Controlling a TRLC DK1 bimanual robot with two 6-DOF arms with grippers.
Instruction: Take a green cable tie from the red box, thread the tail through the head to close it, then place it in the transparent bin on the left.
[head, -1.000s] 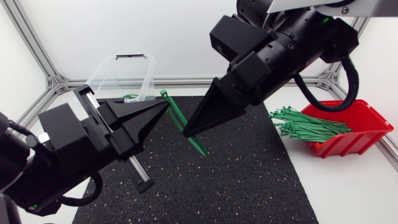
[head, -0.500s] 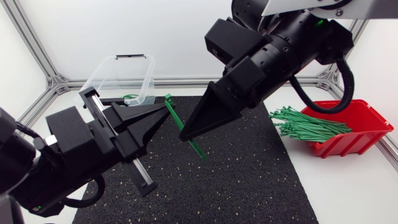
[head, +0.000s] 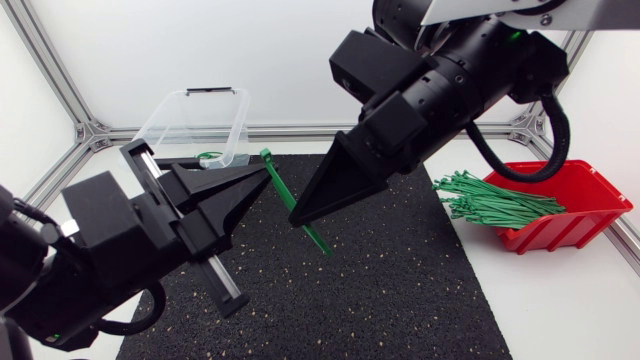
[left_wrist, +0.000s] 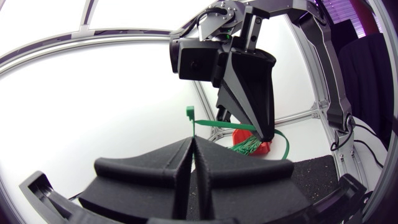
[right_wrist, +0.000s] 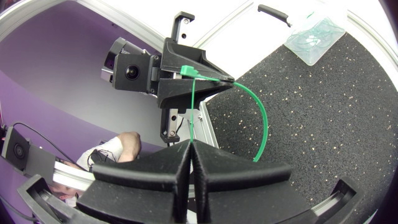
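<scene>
"Cable tie (head: 278, 185) first: where is it?"

"In the air over the black mat (head: 400, 290), well apart from the red box (head: 590, 200) and the clear bin (head: 180, 115). It's bent into a loop. The left gripper (head: 265, 170) has its fingers pressed on the strap just below the head (left_wrist: 190, 112). The right gripper (head: 296, 220) pinches the tail end, whose tip meets the head."

"Is it through the slot?"

"I can't tell; it's too small to see."

"How will it handle?"

"I'd judge it light, thin and springy. The bent strap will want to straighten, and smooth plastic may slip between flat fingers. Holding close to the head and close to the tail tip looks best. A grip farther back would let the tail wobble off the slot."
</scene>
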